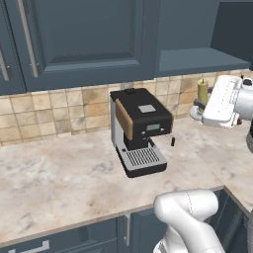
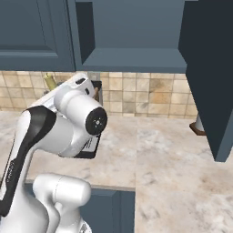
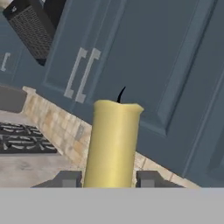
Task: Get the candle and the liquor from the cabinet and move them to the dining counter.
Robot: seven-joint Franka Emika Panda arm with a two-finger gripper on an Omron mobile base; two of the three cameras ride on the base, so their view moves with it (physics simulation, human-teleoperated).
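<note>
The gripper (image 3: 108,178) has the candle (image 3: 113,144) standing upright between its two fingertips (image 3: 68,178), closed in partway against the yellow stick, one on each side. The black wick curls off the top. Seen from the left side, the candle (image 1: 202,91) is carried out in front of the tiled wall, above the beige counter (image 1: 59,183) and to the right of the black coffee machine (image 1: 141,131). From the right side, the candle (image 2: 50,82) peeks past the white arm. The blue wall cabinet (image 2: 132,41) stands open above, its door (image 2: 211,77) swung out. A stove grate (image 3: 24,140) sits further along the counter
</note>
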